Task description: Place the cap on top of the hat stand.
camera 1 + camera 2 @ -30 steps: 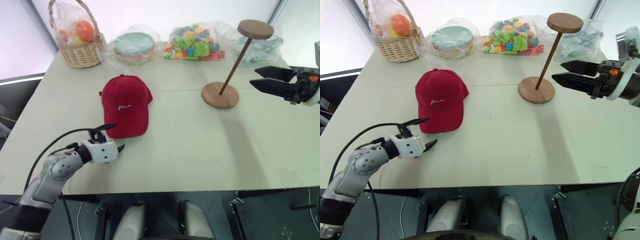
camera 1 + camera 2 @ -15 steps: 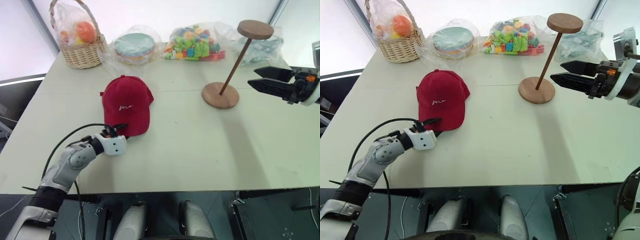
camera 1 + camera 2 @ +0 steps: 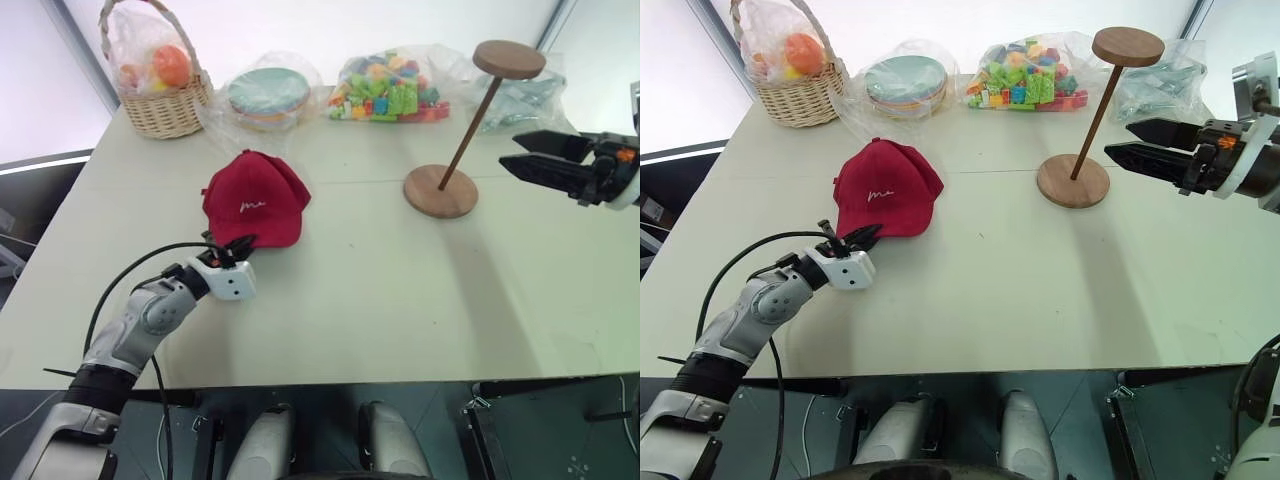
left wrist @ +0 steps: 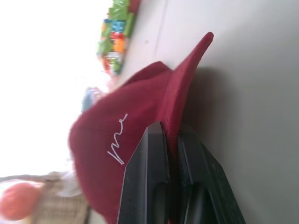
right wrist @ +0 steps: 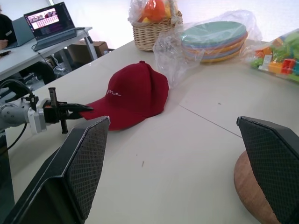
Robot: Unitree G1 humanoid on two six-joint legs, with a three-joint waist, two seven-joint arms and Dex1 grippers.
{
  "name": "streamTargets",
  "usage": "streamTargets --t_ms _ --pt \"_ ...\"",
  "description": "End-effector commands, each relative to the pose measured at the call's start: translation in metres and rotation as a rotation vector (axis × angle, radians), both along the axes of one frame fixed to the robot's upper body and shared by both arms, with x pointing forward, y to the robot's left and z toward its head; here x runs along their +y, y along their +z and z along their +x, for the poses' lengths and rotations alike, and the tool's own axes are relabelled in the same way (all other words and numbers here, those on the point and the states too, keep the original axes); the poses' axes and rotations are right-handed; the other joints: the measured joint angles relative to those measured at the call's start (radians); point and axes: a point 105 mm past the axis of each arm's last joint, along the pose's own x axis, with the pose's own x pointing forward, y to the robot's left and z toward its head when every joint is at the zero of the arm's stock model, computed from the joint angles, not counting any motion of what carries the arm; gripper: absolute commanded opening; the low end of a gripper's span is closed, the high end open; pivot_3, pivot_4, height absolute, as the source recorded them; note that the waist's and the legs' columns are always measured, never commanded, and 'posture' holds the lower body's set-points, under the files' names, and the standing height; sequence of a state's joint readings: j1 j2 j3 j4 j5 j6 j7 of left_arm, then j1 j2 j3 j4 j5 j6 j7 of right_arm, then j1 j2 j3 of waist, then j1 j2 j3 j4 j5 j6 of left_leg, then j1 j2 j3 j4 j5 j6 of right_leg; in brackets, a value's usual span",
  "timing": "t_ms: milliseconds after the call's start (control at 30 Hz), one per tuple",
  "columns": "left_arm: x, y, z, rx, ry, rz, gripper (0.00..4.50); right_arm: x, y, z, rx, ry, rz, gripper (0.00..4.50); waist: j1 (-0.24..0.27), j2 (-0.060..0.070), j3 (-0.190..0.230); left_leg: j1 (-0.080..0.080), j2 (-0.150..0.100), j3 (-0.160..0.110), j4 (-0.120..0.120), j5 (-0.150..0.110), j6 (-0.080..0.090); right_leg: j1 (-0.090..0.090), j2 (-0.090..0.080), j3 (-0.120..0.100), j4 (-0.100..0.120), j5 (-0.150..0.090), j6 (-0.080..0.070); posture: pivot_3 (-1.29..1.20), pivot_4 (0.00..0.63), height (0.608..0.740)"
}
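— Pale tabletop (image 3: 380, 290), seen from above: what sits on it?

— Toward the left, the cap (image 3: 252, 208), dark red with white script on the front, its brim facing the near edge. To the right and well apart stands the stand (image 3: 470, 130), round base on the table, thin rod slanting up to a bare disc.

— And the left gripper (image 3: 862, 240)?

— Clenched on the cap's brim. In the left wrist view both black fingers (image 4: 148, 179) press on either side of the brim's edge, which runs between them. The brim's front tilts up off the table while the crown's back stays down.

— The right gripper (image 3: 540, 160)?

— Released, holding nothing. It hangs above the table's right side, just beside the stand, its two fingers spread; the right wrist view shows the wide gap between the pads (image 5: 81, 158), with the cap beyond.

— Along the far edge?

— A wicker basket (image 3: 160, 95) wrapped in plastic with an orange ball inside, a bagged stack of plates (image 3: 267, 95), and a bag of coloured blocks (image 3: 390, 90).
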State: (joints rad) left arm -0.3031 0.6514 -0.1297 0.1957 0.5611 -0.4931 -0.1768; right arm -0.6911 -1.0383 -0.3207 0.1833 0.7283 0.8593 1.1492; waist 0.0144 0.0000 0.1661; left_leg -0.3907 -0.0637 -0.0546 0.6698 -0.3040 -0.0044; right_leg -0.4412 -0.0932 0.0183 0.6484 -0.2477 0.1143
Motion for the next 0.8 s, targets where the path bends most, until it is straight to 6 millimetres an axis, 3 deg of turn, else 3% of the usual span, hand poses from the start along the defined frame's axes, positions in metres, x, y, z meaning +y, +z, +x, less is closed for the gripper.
streamTargets --t_ms 33,167,333,433,500,567,700,800 --pt "0.003 0.076 0.006 -0.265 0.072 -0.003 0.06 -0.012 0.023 -0.004 -0.095 -0.041 -0.012 4.5 0.001 -0.001 0.0 0.0 0.0 0.0 0.0 0.0 0.0 0.0 0.0 0.0 0.0 0.0 0.0 0.0 0.15 0.74" --pt "-0.009 0.137 0.007 -0.404 0.124 0.026 0.06 -0.03 0.034 -0.005 -0.126 -0.102 -0.028 4.5 0.003 -0.001 0.0 -0.002 -0.001 0.0 0.001 0.0 0.0 -0.001 0.001 -0.001 0.0 0.0 0.0 0.0 0.15 0.74" --pt "-0.042 0.185 0.009 -0.515 0.077 0.097 0.06 -0.051 0.043 -0.002 -0.154 -0.169 -0.035 4.5 -0.002 -0.001 0.001 -0.002 -0.001 0.0 0.001 0.001 -0.001 0.0 0.001 -0.001 -0.001 0.0 0.001 0.0 0.15 0.74" --pt "-0.067 0.192 0.01 -0.5 -0.028 0.146 0.06 -0.057 0.047 0.001 -0.165 -0.191 -0.038 4.5 -0.003 -0.001 0.001 -0.001 -0.001 0.001 0.002 0.001 -0.002 0.0 0.002 -0.001 -0.001 0.0 0.001 0.0 0.15 0.74" --pt "-0.086 0.172 0.004 -0.396 -0.192 0.265 0.06 -0.059 0.048 0.002 -0.168 -0.199 -0.043 4.5 -0.004 -0.001 0.001 -0.001 -0.001 0.001 0.001 0.002 -0.004 0.0 0.002 -0.001 -0.001 0.0 0.001 0.0 0.15 0.74" --pt "-0.084 0.163 -0.005 -0.282 -0.292 0.27 0.06 -0.059 0.049 0.002 -0.171 -0.203 -0.043 4.5 -0.007 -0.001 0.001 -0.001 -0.001 0.001 0.001 0.003 -0.004 -0.001 0.002 0.0 -0.001 0.0 0.001 0.0 0.15 0.74" --pt "-0.066 0.177 -0.002 -0.172 -0.298 0.131 0.06 -0.06 0.047 0.001 -0.171 -0.208 -0.043 4.5 -0.009 -0.001 0.001 -0.002 0.0 0.002 0.001 0.003 -0.005 -0.002 0.002 0.0 -0.001 0.0 0.001 0.0 0.15 0.74" --pt "-0.059 0.18 0.004 -0.157 -0.285 0.15 0.06 -0.059 0.043 0.0 -0.171 -0.206 -0.04 4.5 -0.006 -0.001 0.001 -0.002 0.0 0.002 0.001 0.003 -0.004 -0.001 0.003 0.0 -0.001 0.0 0.001 0.0 0.15 0.74"
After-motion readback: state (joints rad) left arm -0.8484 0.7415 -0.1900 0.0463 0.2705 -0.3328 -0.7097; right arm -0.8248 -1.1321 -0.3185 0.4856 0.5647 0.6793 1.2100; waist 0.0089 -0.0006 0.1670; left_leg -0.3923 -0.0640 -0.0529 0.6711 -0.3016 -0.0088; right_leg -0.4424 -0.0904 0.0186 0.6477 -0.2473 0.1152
